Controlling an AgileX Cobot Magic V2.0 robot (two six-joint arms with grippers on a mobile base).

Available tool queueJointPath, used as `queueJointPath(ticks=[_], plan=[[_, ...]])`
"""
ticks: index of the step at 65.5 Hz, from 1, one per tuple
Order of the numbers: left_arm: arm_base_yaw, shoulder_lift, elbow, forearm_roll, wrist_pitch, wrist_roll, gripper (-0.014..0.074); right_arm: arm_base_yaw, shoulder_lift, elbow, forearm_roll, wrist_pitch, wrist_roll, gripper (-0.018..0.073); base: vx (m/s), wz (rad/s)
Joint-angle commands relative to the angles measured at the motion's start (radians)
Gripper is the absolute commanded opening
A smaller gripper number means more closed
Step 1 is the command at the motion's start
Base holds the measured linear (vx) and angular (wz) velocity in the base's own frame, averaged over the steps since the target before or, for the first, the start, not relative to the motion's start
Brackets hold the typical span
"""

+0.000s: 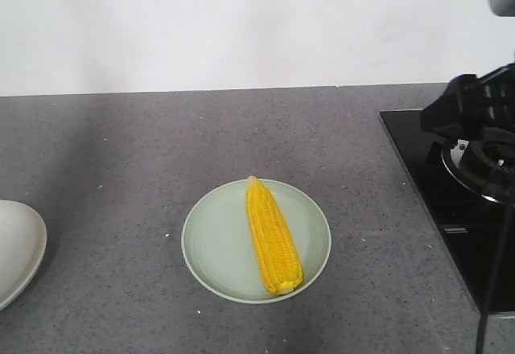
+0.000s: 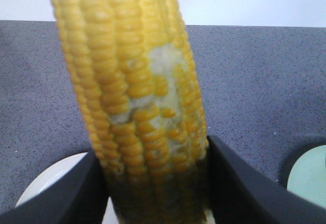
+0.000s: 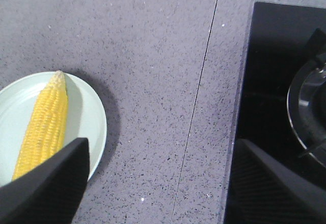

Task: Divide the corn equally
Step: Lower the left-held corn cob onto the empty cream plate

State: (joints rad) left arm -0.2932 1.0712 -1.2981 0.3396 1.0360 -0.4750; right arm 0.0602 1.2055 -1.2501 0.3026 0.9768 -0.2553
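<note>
Left claw clamped on a cob, long axis up-frame; white plate lower left beneath. Right claw agape, empty.

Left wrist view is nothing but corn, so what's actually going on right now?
The left gripper is shut on a cob of corn, its jaws pressed to either side, over the grey counter. A white plate shows just below it. A second cob already lies on the green plate. The right gripper is open and empty, above the counter between the green plate and the black stove.
</note>
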Motion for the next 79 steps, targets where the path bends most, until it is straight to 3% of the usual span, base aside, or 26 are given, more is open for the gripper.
queueJointPath(ticks=[1, 14, 30, 43, 79], plan=[[0.002, -0.014, -0.02, 0.023, -0.036, -0.016, 0.0108, -0.008, -0.065, -0.002, 0.018, -0.092, -0.021, 0.0559, 0.0, 0.0], [0.002, -0.014, -0.02, 0.028, 0.01, -0.023, 0.0108, -0.008, -0.087, -0.001, 0.019, -0.105, -0.023, 0.0559, 0.0, 0.0], [0.025, -0.014, 0.105, 0.155, 0.082, -0.146, 0.0108, -0.008, -0.086, -0.001, 0.019, -0.105, -0.023, 0.0559, 0.0, 0.0], [0.066, -0.003, 0.249, 0.135, 0.087, -0.149, 0.0108, -0.008, -0.084, -0.001, 0.019, -0.106, -0.023, 0.0559, 0.0, 0.0], [0.14, 0.193, 0.258, 0.069, 0.203, 0.026, 0.011, -0.007, -0.084, -0.001, 0.023, -0.113, -0.023, 0.0559, 0.0, 0.0]])
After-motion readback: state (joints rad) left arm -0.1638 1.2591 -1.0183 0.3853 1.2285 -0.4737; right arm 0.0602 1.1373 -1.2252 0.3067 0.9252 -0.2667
